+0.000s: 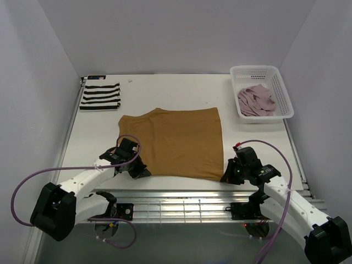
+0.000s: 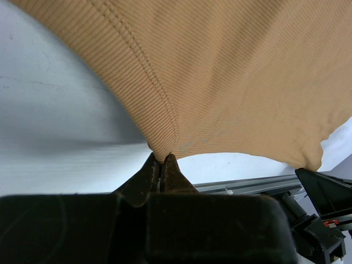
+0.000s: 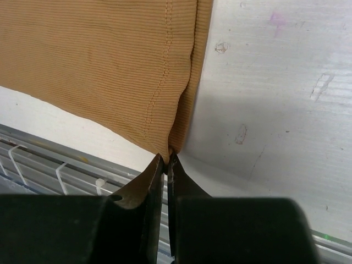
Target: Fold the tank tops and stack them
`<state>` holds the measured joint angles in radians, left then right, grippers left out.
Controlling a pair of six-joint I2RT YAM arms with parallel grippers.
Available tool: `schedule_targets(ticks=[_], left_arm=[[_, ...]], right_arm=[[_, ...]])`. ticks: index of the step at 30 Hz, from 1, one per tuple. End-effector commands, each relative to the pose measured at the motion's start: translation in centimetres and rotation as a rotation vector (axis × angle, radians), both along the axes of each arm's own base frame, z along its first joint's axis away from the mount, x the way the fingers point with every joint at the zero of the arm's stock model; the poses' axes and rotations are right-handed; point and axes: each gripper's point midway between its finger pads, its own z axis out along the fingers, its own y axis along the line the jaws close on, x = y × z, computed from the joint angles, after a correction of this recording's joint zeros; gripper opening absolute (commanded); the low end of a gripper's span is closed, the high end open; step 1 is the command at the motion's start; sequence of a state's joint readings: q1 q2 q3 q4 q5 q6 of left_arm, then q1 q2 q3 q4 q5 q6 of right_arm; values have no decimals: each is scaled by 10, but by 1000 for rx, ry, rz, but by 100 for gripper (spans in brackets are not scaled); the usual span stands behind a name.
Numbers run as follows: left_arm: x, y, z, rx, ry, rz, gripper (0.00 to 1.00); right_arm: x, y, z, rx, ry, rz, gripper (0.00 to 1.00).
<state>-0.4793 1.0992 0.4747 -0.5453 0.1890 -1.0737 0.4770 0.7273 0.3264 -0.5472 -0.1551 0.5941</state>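
One corner of the tan-brown tank top (image 1: pixel 176 140) was pinched by the left gripper (image 2: pixel 161 164), another by the right gripper (image 3: pixel 166 160), cloth spread ahead of each.

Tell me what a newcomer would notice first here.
The tan top lies spread in the middle, its near corners pinched by the left gripper and right gripper. A folded striped top sits far left; a pink top lies crumpled in the basket far right.
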Motion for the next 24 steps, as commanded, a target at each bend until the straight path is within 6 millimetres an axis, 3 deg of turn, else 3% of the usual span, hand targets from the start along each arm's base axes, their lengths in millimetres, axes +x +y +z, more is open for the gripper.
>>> schedule_targets(ticks=[1,15,24], left_arm=[[10,-6,20,-26,-40,-9,0],[62,-11,38,19,-76,-40,0],[92,-6,45,18,-87,-49,0]], right_arm=[[11,1,18,-7,-41,4,8],[78,-4,79,-71,-197,-37,8],[112,-6,89,-74,-209,-25,8]])
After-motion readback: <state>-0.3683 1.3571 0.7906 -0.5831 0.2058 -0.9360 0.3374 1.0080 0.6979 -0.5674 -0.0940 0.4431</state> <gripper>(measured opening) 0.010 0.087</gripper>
